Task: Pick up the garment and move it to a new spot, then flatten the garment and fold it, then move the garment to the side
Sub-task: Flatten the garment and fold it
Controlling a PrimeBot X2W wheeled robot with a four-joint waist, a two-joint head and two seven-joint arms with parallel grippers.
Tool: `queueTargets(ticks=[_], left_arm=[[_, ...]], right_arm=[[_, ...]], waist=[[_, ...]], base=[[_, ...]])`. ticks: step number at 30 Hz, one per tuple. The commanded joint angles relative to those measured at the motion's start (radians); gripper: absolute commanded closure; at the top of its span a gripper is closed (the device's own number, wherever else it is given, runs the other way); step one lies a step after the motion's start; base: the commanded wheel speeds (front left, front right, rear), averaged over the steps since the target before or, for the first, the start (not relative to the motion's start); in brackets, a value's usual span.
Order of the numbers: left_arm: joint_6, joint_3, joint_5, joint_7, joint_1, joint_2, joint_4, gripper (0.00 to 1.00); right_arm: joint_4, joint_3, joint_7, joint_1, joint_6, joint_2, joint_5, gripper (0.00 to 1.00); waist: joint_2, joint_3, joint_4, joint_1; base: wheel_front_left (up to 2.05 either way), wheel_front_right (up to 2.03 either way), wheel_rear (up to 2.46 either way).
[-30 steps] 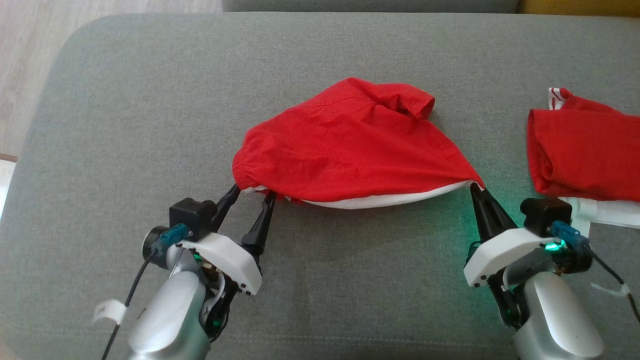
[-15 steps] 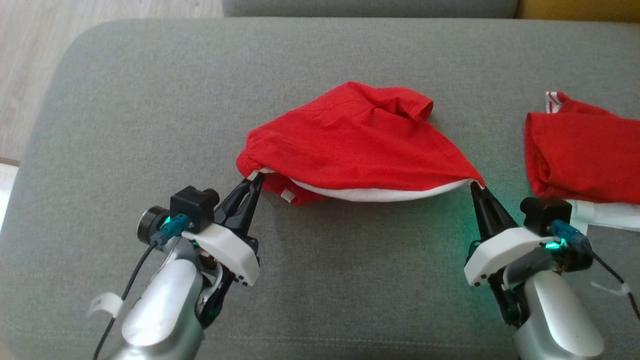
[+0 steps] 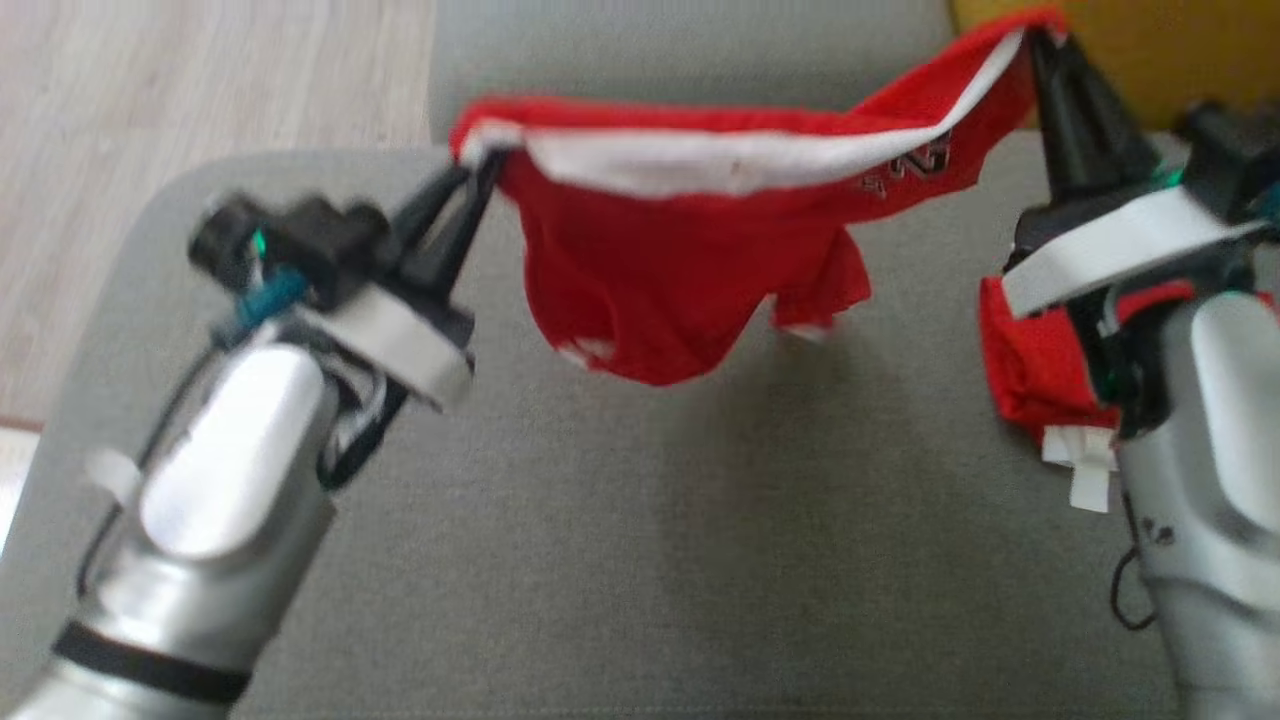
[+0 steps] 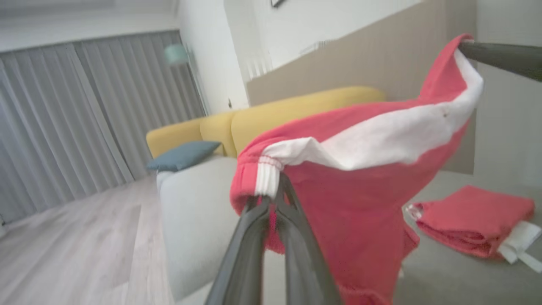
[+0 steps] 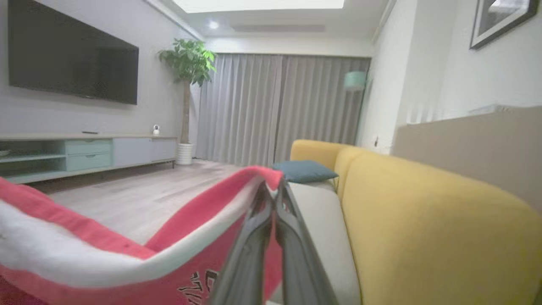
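The garment (image 3: 660, 280) is red with a white inner waistband and hangs in the air above the grey cushion (image 3: 620, 520), stretched between both grippers. My left gripper (image 3: 478, 165) is shut on its left waistband corner, which the left wrist view shows as a white ribbed edge (image 4: 267, 180) pinched between the fingers. My right gripper (image 3: 1035, 40) is shut on the right corner, raised higher. In the right wrist view the garment (image 5: 127, 250) sags away to the left from the closed fingers (image 5: 258, 220). Black lettering shows near the right end.
A second red garment (image 3: 1035, 375), folded with a white tag, lies on the cushion at the right beside my right arm; the left wrist view has it too (image 4: 474, 220). Wooden floor (image 3: 200, 80) lies beyond the cushion's left edge. A yellow sofa (image 5: 423, 220) stands behind.
My left gripper closed on the garment's left corner. Both arms then lifted the garment off the cushion, so it now hangs stretched between them, and the head view has shifted.
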Motion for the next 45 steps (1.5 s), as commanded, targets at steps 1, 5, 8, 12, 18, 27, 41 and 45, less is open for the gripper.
queueTargets(ticks=[1, 5, 8, 12, 18, 27, 41, 45], left_arm=[[0.001, 0.036, -0.021, 0.01, -0.09, 0.041, -0.054, 1.0], [0.001, 0.04, -0.05, 0.045, -0.122, 0.066, -0.101, 1.0], [0.003, 0.049, -0.082, 0.079, -0.089, 0.079, -0.149, 1.0], [0.003, 0.039, -0.118, 0.136, -0.031, 0.107, -0.217, 1.0], [0.019, 0.069, -0.207, 0.245, 0.074, 0.175, -0.374, 1.0], [0.012, 0.067, -0.258, 0.354, -0.024, 0.213, -0.356, 1.0], [0.004, 0.054, -0.169, 0.114, -0.753, 0.116, 0.28, 1.0], [0.003, 0.05, -0.157, 0.013, -0.813, 0.063, 0.407, 1.0]], right_arm=[[-0.066, 0.026, 0.022, -0.045, -0.001, -0.019, 0.008, 1.0], [-0.142, 0.015, 0.075, -0.045, -0.001, -0.024, 0.023, 1.0], [-0.209, -0.013, 0.123, 0.001, -0.001, -0.008, 0.037, 1.0], [-0.293, -0.04, 0.19, 0.073, -0.001, 0.014, 0.038, 1.0], [-0.459, -0.096, 0.358, 0.19, -0.001, 0.072, 0.039, 1.0], [-0.395, -0.096, 0.474, 0.068, -0.001, 0.081, -0.002, 1.0], [0.448, -0.213, -0.044, -0.818, -0.001, 0.076, -0.138, 1.0], [0.633, -0.275, -0.164, -0.876, -0.001, 0.109, -0.142, 1.0]], waist=[[-0.0001, -0.037, -0.023, 0.0], [-0.0001, -0.072, -0.038, 0.0], [-0.0001, -0.093, -0.046, 0.0], [-0.0001, -0.105, -0.052, 0.0], [-0.0001, -0.1, -0.064, 0.0], [-0.0001, 0.001, -0.091, 0.0], [-0.0001, 0.349, -0.081, 0.0], [-0.0001, 0.384, -0.073, 0.0]], base=[[0.0, 0.0, 0.0], [0.0, 0.0, 0.0], [0.0, 0.0, 0.0], [0.0, 0.0, 0.0], [0.0, 0.0, 0.0], [0.0, 0.0, 0.0], [0.0, 0.0, 0.0], [0.0, 0.0, 0.0]])
